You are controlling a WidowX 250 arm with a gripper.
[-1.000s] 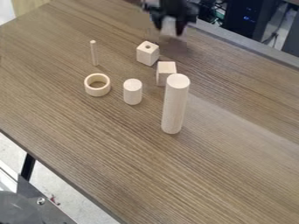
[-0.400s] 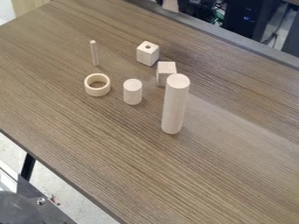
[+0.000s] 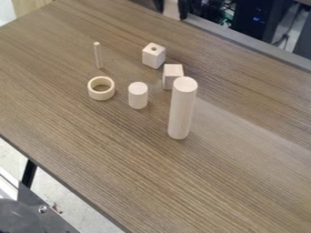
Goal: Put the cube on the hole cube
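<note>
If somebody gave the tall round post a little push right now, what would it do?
The tall post would probably tip over quite easily, because it stands upright on a small round base. Once it was down, it might roll, since its side is curved. It looks like solid wood, so I'd expect it to stay stiff and not bend.

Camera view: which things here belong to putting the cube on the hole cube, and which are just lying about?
For the job:
plain cube, partly behind the tall cylinder
hole cube, its hole facing up
gripper, at the top edge

Just about:
thin rod
ring
short cylinder
tall cylinder
</note>
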